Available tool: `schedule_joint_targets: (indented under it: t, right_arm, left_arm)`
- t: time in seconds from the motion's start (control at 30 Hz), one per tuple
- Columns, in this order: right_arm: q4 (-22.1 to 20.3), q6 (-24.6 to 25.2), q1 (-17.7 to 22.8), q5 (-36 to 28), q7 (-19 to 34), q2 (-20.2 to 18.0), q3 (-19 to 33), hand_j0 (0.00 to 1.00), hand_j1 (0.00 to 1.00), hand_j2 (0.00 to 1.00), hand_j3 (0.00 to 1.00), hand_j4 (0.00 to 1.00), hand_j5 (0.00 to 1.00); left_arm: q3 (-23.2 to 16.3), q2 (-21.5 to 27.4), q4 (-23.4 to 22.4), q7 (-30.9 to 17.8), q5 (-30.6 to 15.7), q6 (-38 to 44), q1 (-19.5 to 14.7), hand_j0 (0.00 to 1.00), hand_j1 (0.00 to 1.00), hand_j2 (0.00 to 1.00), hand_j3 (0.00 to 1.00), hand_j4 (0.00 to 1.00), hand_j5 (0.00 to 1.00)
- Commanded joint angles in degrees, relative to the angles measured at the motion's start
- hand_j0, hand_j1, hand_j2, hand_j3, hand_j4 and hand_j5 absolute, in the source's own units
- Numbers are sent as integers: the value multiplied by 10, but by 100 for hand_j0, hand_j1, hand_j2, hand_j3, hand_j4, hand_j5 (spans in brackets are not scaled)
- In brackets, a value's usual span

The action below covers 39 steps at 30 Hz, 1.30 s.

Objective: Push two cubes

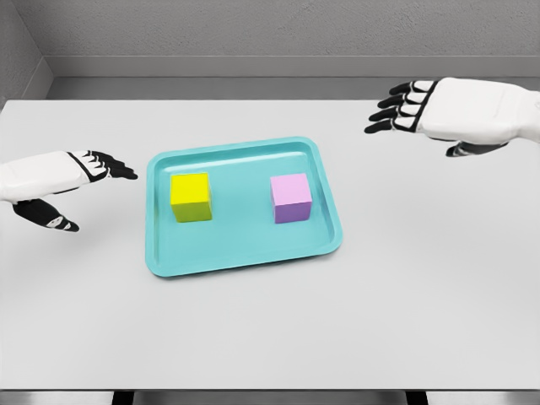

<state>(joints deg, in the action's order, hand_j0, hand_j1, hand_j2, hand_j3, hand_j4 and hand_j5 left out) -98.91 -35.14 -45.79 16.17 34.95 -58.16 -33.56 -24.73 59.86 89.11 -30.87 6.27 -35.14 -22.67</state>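
You're looking at a teal tray [160,253] lying mid-table w/ a yellow cube [191,196] sitting left and a purple cube [291,198] right, apart. Left hand [72,181] and right hand [430,110] are hovering outside the tray, fingers relaxed, holding nothing.

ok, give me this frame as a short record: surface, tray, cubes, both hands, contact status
surface: white table
tray: teal tray, flat on the table, near centre
cubes: yellow cube in the tray's left half, purple cube in its right half, apart from each other
left hand: left hand left of the tray, fingers extended toward it, holding nothing
right hand: right hand beyond the tray's far right corner, fingers extended, holding nothing
contact: neither hand touches a cube or the tray
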Motion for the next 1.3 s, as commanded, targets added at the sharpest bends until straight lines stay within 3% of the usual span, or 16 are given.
schedule_joint_targets:
  t: [0.0, 0.13, 0.17, 0.2, 0.23, 0.3, 0.33, 0.37, 0.47, 0.57, 0.87, 0.97, 1.27]
  right_arm:
    - [-4, 1, 0, -2, 1, 2, -2, 100, 100, 100, 100, 100, 100]
    - [-4, 1, 2, -4, 1, 3, -3, 100, 100, 100, 100, 100, 100]
    - [-4, 1, 0, -3, 1, 3, -13, 95, 95, 95, 95, 95, 95]
    - [-4, 1, -2, -1, 1, 2, -35, 64, 64, 64, 64, 64, 64]
    - [-3, 1, -4, -1, 1, 3, -55, 40, 40, 40, 40, 40, 40]
    - [2, 1, -4, 0, 1, 17, -71, 18, 18, 18, 18, 18, 18]
    - [13, 1, -3, 1, 1, 19, -75, 14, 14, 14, 14, 14, 14]
    - [18, 1, -2, 2, 1, 21, -82, 14, 14, 14, 14, 14, 14]
    - [30, 1, -2, 3, 1, 30, -93, 13, 13, 13, 13, 13, 13]
    - [70, 1, -3, 11, 1, 57, -112, 14, 14, 14, 14, 14, 14]
    - [109, 1, -6, 31, 1, 125, -124, 19, 19, 19, 19, 19, 19]
    - [141, 1, -19, 46, 1, 154, -142, 19, 19, 19, 19, 19, 19]
    - [192, 1, -30, 55, 1, 191, -163, 23, 23, 23, 23, 23, 23]
  left_arm:
    - [0, 1, 0, 0, -4, 1, 0, 100, 100, 100, 100, 100, 100]
    - [0, -1, 0, 0, -5, 1, -3, 100, 100, 100, 100, 100, 100]
    - [-8, -1, 0, -1, -2, 1, -23, 100, 100, 100, 100, 100, 100]
    - [-34, -3, -7, -2, 41, 1, -47, 100, 100, 100, 100, 100, 100]
    - [-56, -7, -16, -2, 61, 1, -60, 100, 100, 100, 100, 100, 100]
    - [-57, -11, -30, -5, 67, 1, -71, 70, 70, 70, 70, 70, 70]
    - [-58, -15, -29, -19, 86, 1, -73, 48, 48, 48, 48, 48, 48]
    - [-59, -33, -29, -34, 96, 1, -76, 43, 43, 43, 43, 43, 43]
    - [-59, -44, -33, -41, 101, 1, -81, 43, 43, 43, 43, 43, 43]
    - [-59, -67, -33, -41, 103, 1, -86, 43, 43, 43, 43, 43, 43]
    - [-70, -135, -33, -41, 129, 1, -97, 43, 43, 43, 43, 43, 43]
    - [-70, -141, -35, -41, 142, 1, -104, 43, 43, 43, 43, 43, 43]
    - [-67, -145, -52, -41, 146, 1, -107, 43, 43, 43, 43, 43, 43]
